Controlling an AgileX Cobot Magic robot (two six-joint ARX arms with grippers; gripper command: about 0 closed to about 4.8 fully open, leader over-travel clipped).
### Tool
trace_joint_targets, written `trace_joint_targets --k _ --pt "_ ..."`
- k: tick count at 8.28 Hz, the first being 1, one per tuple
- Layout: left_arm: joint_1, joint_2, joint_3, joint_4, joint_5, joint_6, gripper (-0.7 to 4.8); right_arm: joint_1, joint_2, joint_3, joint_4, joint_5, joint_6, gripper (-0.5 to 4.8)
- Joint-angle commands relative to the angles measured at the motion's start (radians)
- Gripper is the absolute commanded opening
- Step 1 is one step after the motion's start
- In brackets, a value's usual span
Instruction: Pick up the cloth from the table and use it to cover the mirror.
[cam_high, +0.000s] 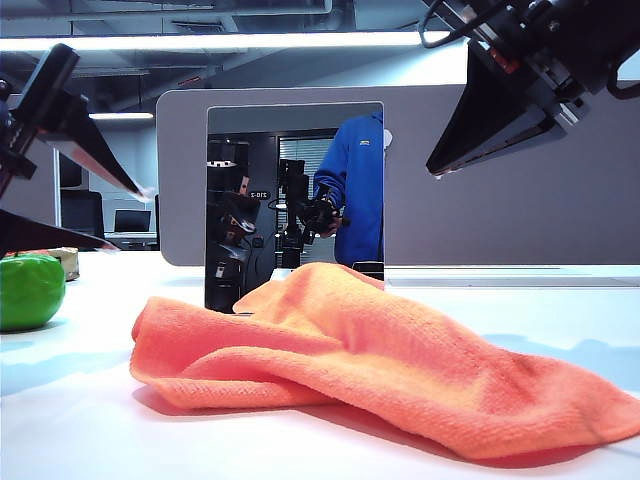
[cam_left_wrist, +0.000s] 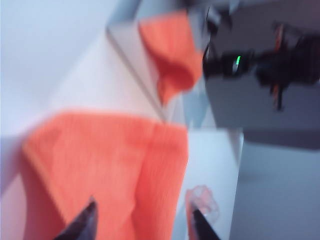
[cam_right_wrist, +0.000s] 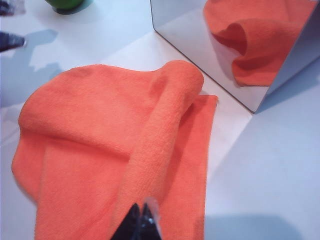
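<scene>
Nothing covered yet: cloth (cam_high: 380, 370) lies bunched on tabletop (cam_high: 90, 420) before bare mirror (cam_high: 295, 200). Left hand (cam_left_wrist: 145, 220) apart, right hand (cam_right_wrist: 142, 225) pinched together, both empty, above cloth.

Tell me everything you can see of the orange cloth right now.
The cloth is bright orange, fuzzy microfibre with a stitched hem, lying crumpled on the white table in front of the mirror, not covering it. One raised fold runs toward the mirror's base; the glass reflects it. The right gripper, shut, hangs empty above that fold's near end. The left gripper hovers open above it.
</scene>
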Motion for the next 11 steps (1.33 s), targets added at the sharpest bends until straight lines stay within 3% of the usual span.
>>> trace_joint_targets --k 1,2,6,11 --pt "0.002 -0.002 0.002 -0.08 0.109 0.007 2.43 0.001 -0.001 0.004 0.006 -0.006 0.002 -0.01" --pt "0.002 -0.002 0.002 -0.106 0.105 0.048 2.43 0.001 -0.001 0.004 0.003 -0.006 0.002 -0.01" --pt "0.002 -0.002 0.002 -0.143 0.061 0.088 2.43 0.001 -0.001 0.004 0.004 -0.006 0.002 -0.01" --pt "-0.002 0.019 0.002 -0.14 0.088 0.085 2.43 0.001 0.001 0.004 0.028 -0.005 0.002 -0.01"
